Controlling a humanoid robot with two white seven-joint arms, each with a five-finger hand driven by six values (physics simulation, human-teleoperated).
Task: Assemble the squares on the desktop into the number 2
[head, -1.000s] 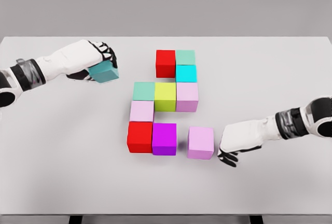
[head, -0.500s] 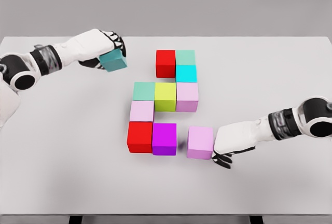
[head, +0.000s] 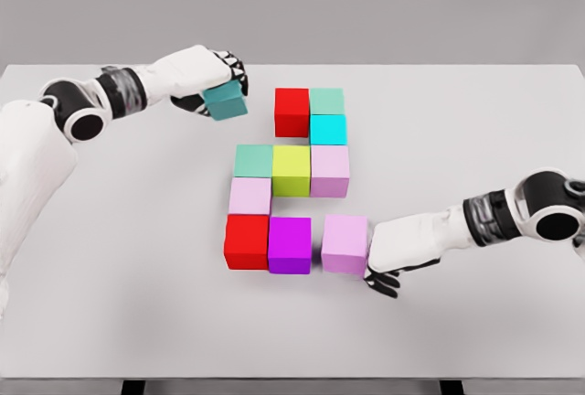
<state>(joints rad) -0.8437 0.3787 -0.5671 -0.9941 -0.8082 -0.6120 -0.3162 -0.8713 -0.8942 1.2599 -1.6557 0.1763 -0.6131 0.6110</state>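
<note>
Now left hand point(head: 206, 80) clamps teal cube point(head: 225, 101) at 10 o'clock; right hand point(head: 388, 247), fingers loosely apart, touches lilac cube point(head: 345, 244).

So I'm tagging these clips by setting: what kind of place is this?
Most likely a simulated tabletop test scene, not a real room: a plain white table against a blank grey backdrop, flat-coloured cubes such as the red cube, and smooth rendered white arms, the left hand holding a teal cube.

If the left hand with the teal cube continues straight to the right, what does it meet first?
Most likely the red cube at the top left of the figure. The left hand carries the teal cube just left of it, though its height above the table is unclear.
</note>
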